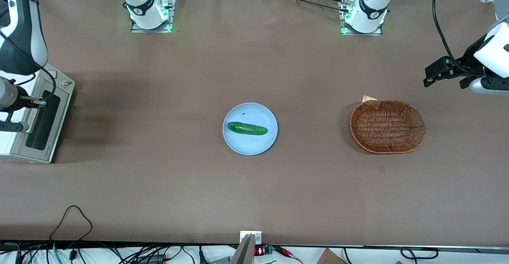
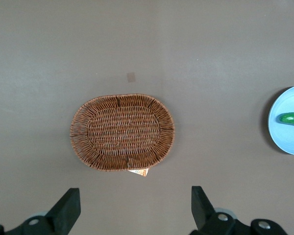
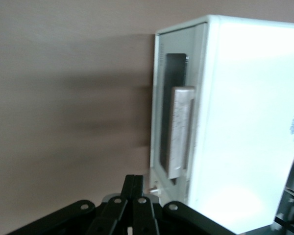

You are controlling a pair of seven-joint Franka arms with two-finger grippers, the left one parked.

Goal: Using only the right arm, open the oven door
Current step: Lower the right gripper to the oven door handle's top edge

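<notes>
bright overhead light — blurred, overexposed oven [image 3: 245, 122]

The toaster oven [image 1: 28, 121] runs off the front view's edge, and the right arm [image 1: 18, 29] covers part of its top. The gripper [image 1: 37, 102] sits over the oven door [image 1: 43, 125] (its bar handle [image 3: 179, 132] looks smeared in the wrist view). The plate [image 2: 289, 122] is cropped.

We count one toaster oven [image 1: 33, 121] with one oven door [image 1: 43, 125] and two knobs, one blue plate [image 1: 249, 146], one cucumber [image 1: 247, 128], one wicker basket [image 1: 387, 126], and two grippers [image 3: 134, 193].
</notes>
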